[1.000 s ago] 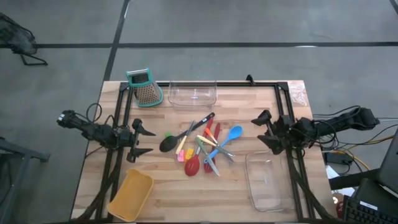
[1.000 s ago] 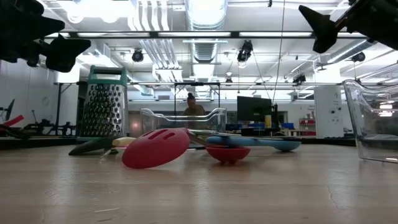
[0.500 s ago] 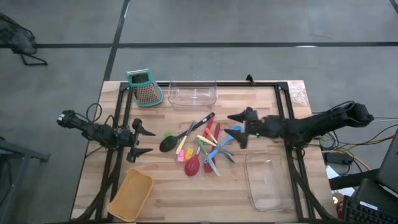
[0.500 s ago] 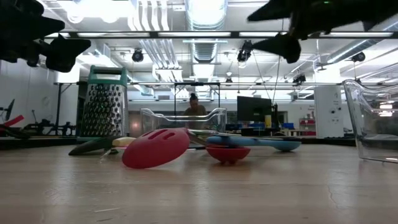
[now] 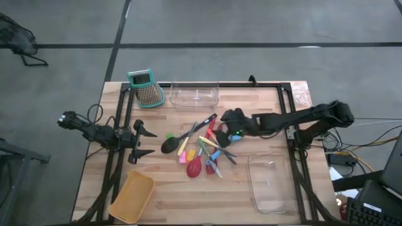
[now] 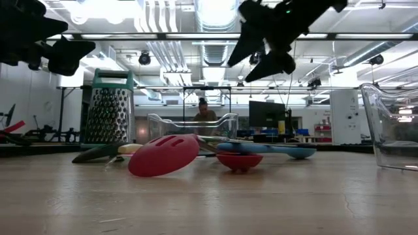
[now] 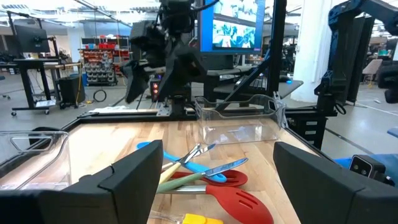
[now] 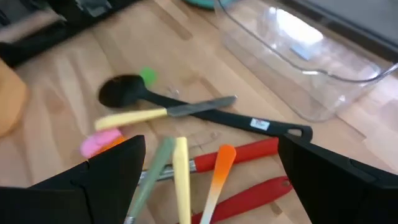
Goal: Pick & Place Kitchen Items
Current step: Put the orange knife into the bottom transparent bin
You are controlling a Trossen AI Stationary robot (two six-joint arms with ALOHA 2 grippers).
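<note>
Two claws are over the wooden surface (image 5: pixel 188 198), and the kitchen items (image 5: pixel 202 147) lie in a loose heap near its middle. The heap looks like this from above: a black ladle (image 5: pixel 182 137) with its bowl toward the left arm and its long handle running up to the far side, a red spoon (image 5: pixel 195 166) with its bowl at the near edge of the heap, and a blue spoon (image 5: pixel 231 139) partly under the right arm. From the right wrist, a yellow-handled knife (image 8: pixel 163 113) crosses the ladle's handle, an orange-handled tool (image 8: pixel 217 173) lies over a red handle, and small pink (image 8: pixel 98 141) and green (image 8: pixel 148 75) pieces sit by the ladle's bowl.

The right claw (image 5: pixel 227 119) is above the far right edge of the heap, its fingers spread wide and holding nothing. The left claw (image 5: pixel 143 142) waits well to the left of the heap, also wide open and empty.

A teal-topped grater (image 5: pixel 146 88) and a clear bin (image 5: pixel 195 94) stand at the far edge, another clear bin (image 5: pixel 271 183) lies near right, and a tan bin (image 5: pixel 133 197) near left.
</note>
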